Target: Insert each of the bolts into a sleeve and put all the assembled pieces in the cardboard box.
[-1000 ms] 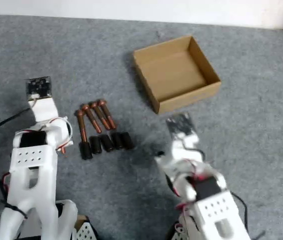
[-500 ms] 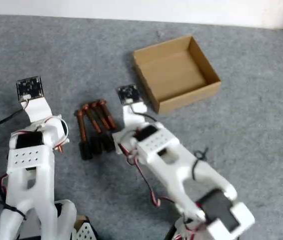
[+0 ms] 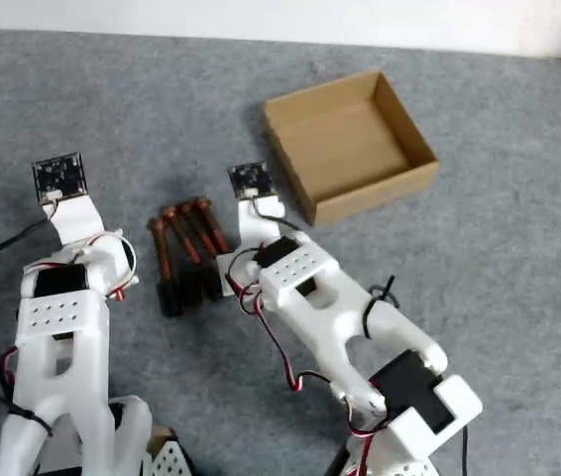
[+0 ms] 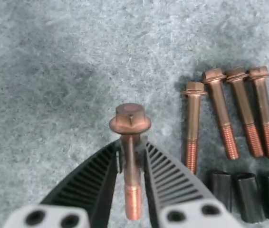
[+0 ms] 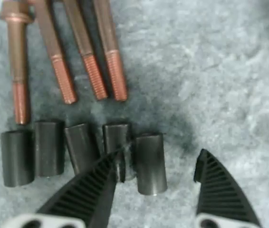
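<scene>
My left gripper (image 4: pixel 130 145) is shut on a copper bolt (image 4: pixel 129 124), head pointing away from the wrist. It hangs above the grey mat, left of a row of several loose copper bolts (image 4: pixel 229 111). In the high view those bolts (image 3: pixel 186 230) lie above a row of black sleeves (image 3: pixel 183 290), and the left gripper (image 3: pixel 120 290) is just left of them. My right gripper (image 5: pixel 160 156) is open, low over the sleeves, with the end sleeve (image 5: pixel 150 162) between its fingers. The cardboard box (image 3: pixel 365 203) has nothing in it.
The grey mat (image 3: pixel 499 258) has free room to the right of the box and in front of it. The right arm (image 3: pixel 330 317) reaches diagonally across the middle, covering the right end of the sleeve row in the high view.
The right arm swung from the front right over to the sleeve row and now has its fingers on either side of the end sleeve. The left arm shifted slightly left, still holding its bolt.
</scene>
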